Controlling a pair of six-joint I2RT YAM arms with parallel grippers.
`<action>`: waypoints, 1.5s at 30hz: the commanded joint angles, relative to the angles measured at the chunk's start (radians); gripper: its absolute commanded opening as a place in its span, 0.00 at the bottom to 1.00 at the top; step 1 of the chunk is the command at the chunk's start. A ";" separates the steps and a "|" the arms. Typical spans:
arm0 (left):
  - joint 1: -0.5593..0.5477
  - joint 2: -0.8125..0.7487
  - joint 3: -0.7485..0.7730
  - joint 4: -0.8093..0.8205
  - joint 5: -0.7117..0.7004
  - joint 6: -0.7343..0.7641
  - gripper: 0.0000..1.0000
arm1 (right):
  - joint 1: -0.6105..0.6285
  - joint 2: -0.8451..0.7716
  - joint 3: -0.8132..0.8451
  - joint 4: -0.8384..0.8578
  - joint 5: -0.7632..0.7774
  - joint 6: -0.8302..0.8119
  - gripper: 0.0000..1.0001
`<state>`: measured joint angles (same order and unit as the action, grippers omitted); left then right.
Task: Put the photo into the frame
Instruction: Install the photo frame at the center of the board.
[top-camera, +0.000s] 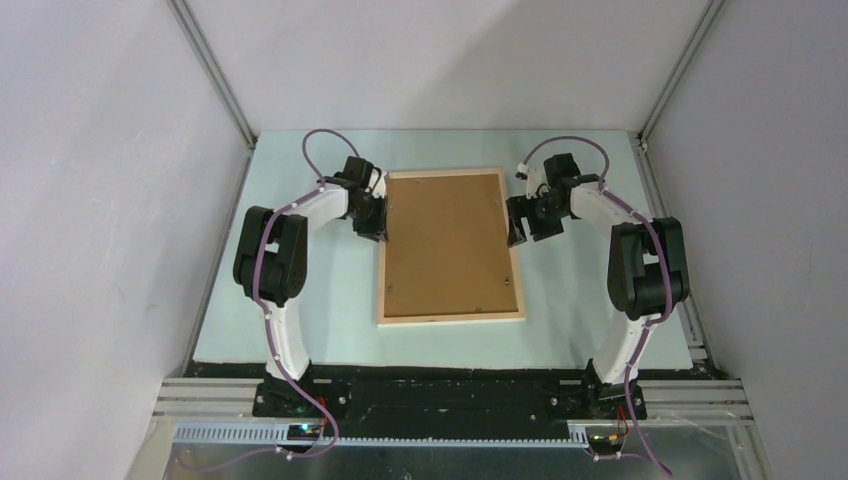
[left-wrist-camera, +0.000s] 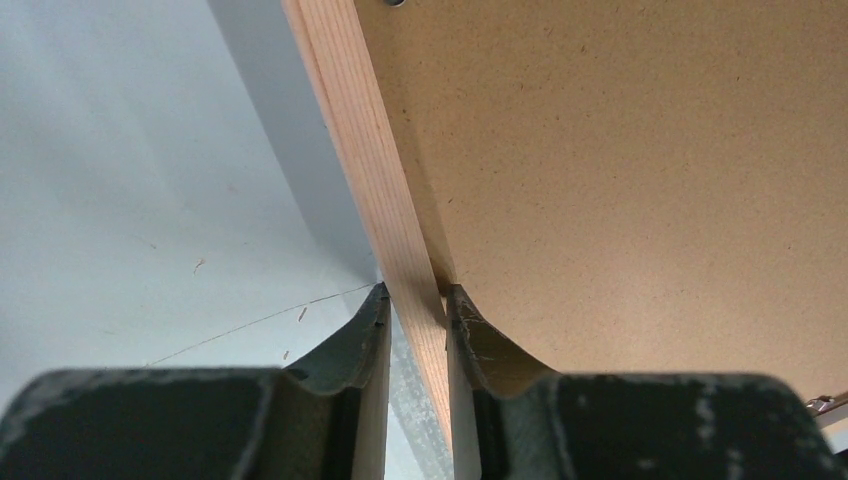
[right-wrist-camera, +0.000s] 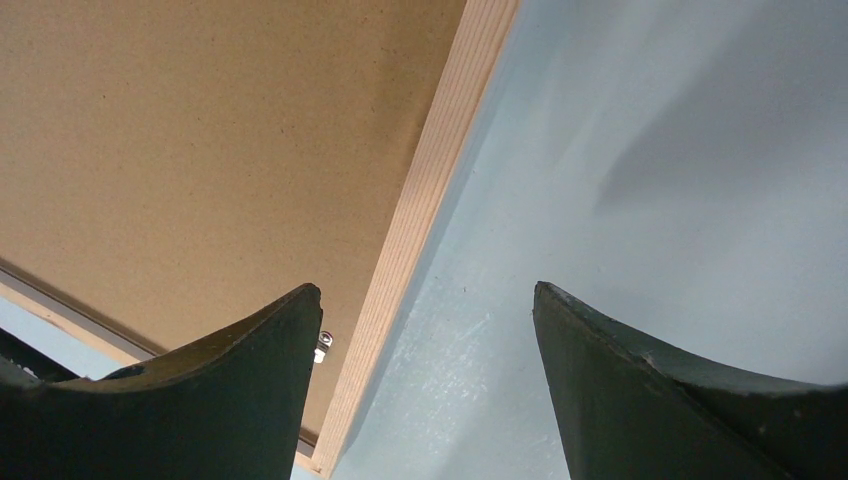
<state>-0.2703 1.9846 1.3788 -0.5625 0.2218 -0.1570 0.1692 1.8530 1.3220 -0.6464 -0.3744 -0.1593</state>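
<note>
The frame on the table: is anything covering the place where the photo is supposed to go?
Yes. The frame lies back side up, and a brown backing board fills its whole opening, so the board stands in the way of anything going in. The photo itself shows in none of the views.
</note>
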 joint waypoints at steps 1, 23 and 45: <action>-0.032 0.028 0.009 0.004 0.091 0.021 0.00 | 0.010 -0.033 -0.006 0.029 -0.001 -0.023 0.82; -0.035 0.034 0.000 0.006 0.120 0.028 0.00 | 0.029 -0.019 -0.032 0.015 0.050 0.014 0.82; -0.036 0.021 -0.007 0.006 0.101 0.034 0.00 | 0.179 -0.089 -0.191 -0.052 0.132 -0.033 0.82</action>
<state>-0.2779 1.9938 1.3788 -0.5419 0.2695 -0.1509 0.3347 1.8023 1.1614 -0.6746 -0.2653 -0.1638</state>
